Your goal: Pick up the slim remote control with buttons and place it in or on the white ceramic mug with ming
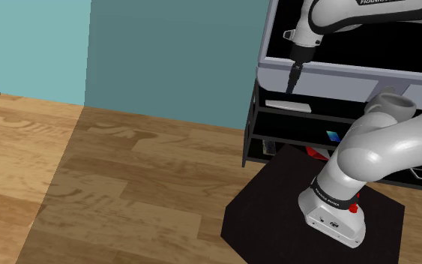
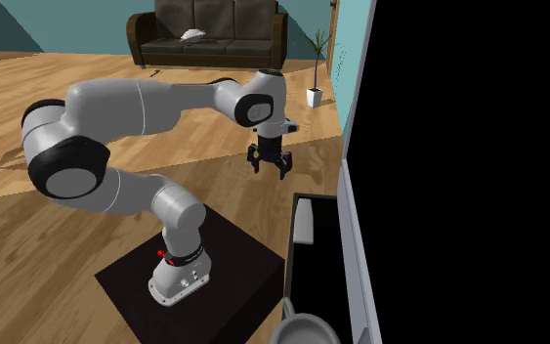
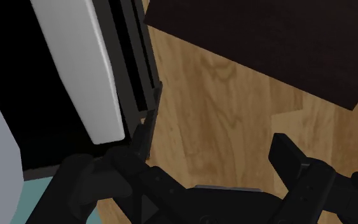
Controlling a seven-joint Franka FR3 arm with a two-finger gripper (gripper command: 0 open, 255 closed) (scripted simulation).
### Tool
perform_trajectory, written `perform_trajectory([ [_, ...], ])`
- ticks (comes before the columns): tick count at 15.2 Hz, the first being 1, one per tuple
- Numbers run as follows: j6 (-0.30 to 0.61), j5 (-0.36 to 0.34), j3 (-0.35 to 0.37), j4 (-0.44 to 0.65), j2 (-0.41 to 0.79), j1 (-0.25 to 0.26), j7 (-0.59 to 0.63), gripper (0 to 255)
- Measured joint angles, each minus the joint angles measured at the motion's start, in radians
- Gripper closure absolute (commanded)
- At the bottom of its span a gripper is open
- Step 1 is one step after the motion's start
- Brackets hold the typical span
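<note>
Floorboards [image 1: 127, 187] of pale wood fill the shoulder view's left, under teal walls [image 1: 164, 52]. Further right the black stand [image 1: 276, 210] sits on the floor, with the white arm [image 1: 374, 150] rising from it. Behind the stand is a dark shelf unit [image 1: 336, 79] with a grey-framed black screen on its top. The tool [image 1: 292, 84] hangs point-down in front of that frame. Just below it, on the unit's top board, lies a slim pale bar that I take for the remote control [image 1: 288, 104]. Its buttons cannot be made out. The tool is above the bar and apart from it.

In the second exterior view the arm bends in from the left and a dark sofa [image 2: 209, 34] stands far off, with a small potted plant [image 2: 317, 68] to its right. The tool's fingers stand well apart and hold nothing. It hangs over the floor, left of and farther off than the shelf's black board [image 2: 314, 264], where the remote control lies at the far end. At the near end, cut by the picture's edge, is a pale round vessel, seemingly the mug [image 2: 307, 330]. A black area [image 2: 478, 166] lies to the right.

From the wrist, a long pale slab [image 3: 75, 63] against black runs close by one finger. Whether it is the screen's frame or the remote cannot be told.
</note>
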Motion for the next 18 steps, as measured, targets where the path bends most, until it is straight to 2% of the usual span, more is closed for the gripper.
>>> perform_trajectory([
  [6,0.177,-0.105,-0.178,-0.015,0.133,0.002,-0.215,0],
  [12,0.351,-0.130,-0.355,0.035,0.323,0.057,-0.431,0],
  [18,0.469,-0.122,-0.414,0.004,0.407,0.083,-0.474,0],
])
